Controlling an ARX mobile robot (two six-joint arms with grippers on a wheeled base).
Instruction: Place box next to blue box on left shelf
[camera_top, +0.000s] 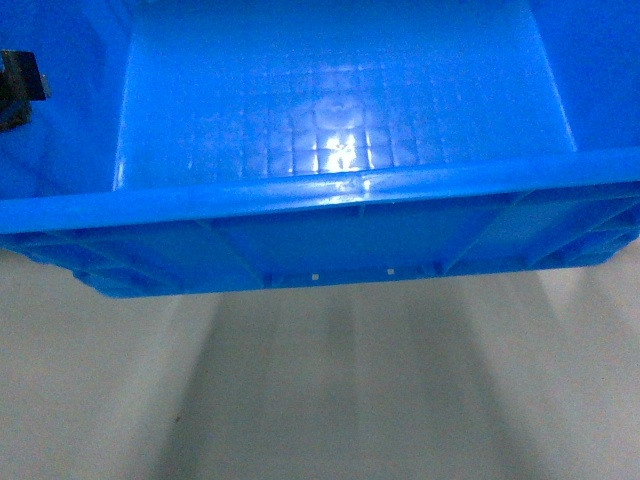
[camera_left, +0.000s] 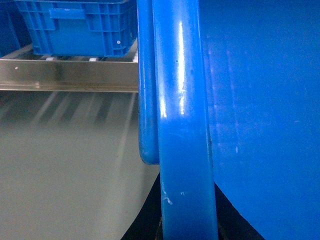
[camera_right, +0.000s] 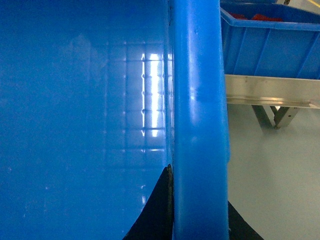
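The box (camera_top: 340, 110) fills the upper half of the head view, held off the pale floor (camera_top: 330, 390), which lies open and bare across the whole lower half. Its thick near rim (camera_top: 320, 195) runs edge to edge of the frame; the grid floor inside catches a bright glare.

In the left wrist view the box's rim (camera_left: 182, 125) runs straight up the middle. At the upper left the left shelf (camera_left: 70, 75) shows its steel lip, with a ribbed blue crate (camera_left: 82, 27) on the rollers behind it and open floor below.

In the right wrist view another blue bin (camera_right: 270, 42) sits on a steel ledge (camera_right: 272, 92) at upper right.

Dark fingers (camera_right: 157, 215) flank the rim on both sides in each wrist view; whether they clamp it I cannot tell. No writing is legible
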